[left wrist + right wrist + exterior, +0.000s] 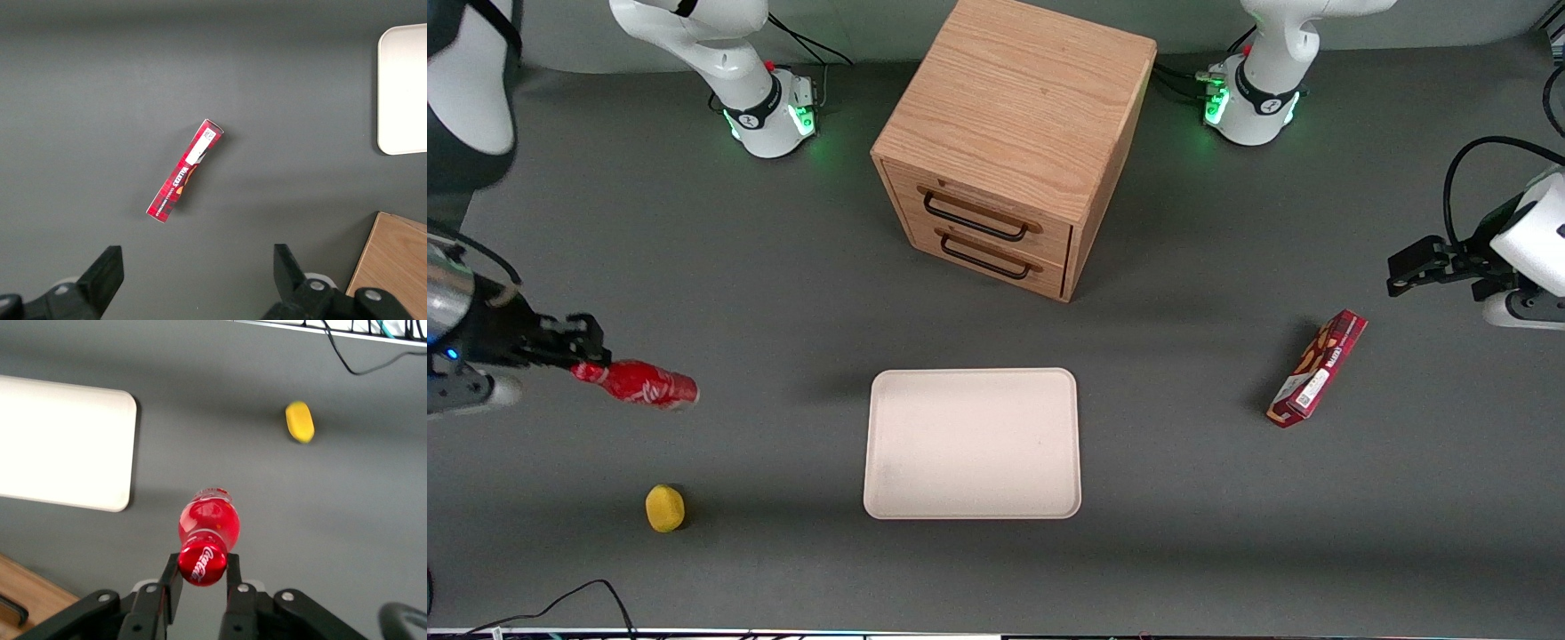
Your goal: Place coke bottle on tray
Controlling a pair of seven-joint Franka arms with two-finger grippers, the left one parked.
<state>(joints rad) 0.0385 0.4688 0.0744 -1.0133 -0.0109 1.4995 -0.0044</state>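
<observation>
The coke bottle (640,383) is red and glossy with white script. My right gripper (589,356) is shut on its cap end and holds it tilted above the table, toward the working arm's end. In the right wrist view the gripper (202,568) clamps the red cap between its fingers (171,577), and the bottle (209,523) points away from the camera. The pale beige tray (972,443) lies flat on the table in front of the cabinet and holds nothing. It also shows in the right wrist view (60,447) and in the left wrist view (403,87).
A wooden drawer cabinet (1014,142) stands farther from the front camera than the tray. A yellow lemon (664,508) lies nearer the front camera than the bottle. A red snack box (1317,367) lies toward the parked arm's end. A black cable (560,604) runs along the table's front edge.
</observation>
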